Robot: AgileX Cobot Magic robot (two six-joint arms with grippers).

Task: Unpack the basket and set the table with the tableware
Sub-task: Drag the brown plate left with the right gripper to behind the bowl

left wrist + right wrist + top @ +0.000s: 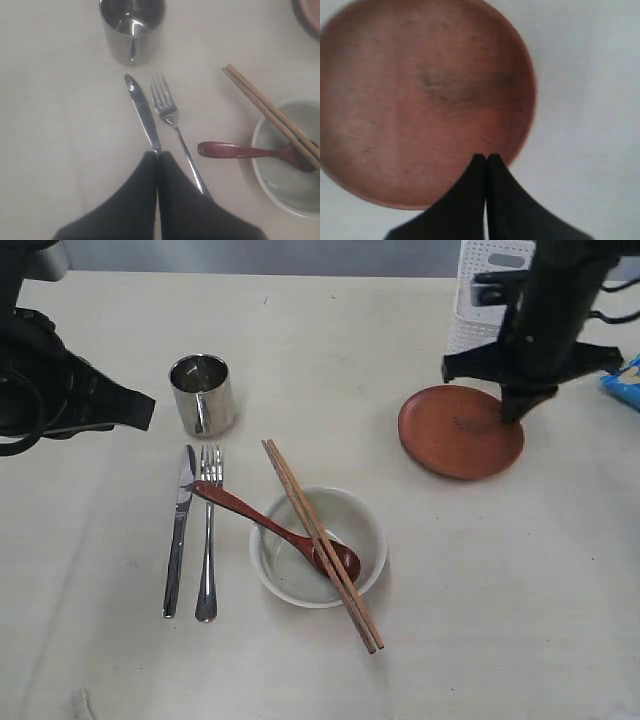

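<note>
Nearest the lens: two slim, square-cut wooden chopsticks (320, 540), side by side, slanted across a round cream bowl (262, 570), lower ends out past its rim over the matte beige counter (500, 590). In the bowl, the head of a glossy reddish-brown spoon (270, 525), handle up over the rim, its end just beside the fork. To the left, a polished steel knife (180, 530) and fork (208, 540), parallel and close together. Beyond them, a shiny cylindrical steel mug (202, 395), upright.

Well off to the right, a flat round brown plate (460, 430) with faint grain, blurred in the right wrist view. Right gripper (486, 157) pinched fully together, empty, tip over the plate near its rim; contact impossible to judge. Left gripper (158, 156) likewise pressed closed on nothing, hiding the knife's handle end in its wrist view.

White lattice basket (470, 300) at the far right corner, mostly behind the right arm and cut off by the frame. Blue bag (625, 385) clipped by the right edge.
</note>
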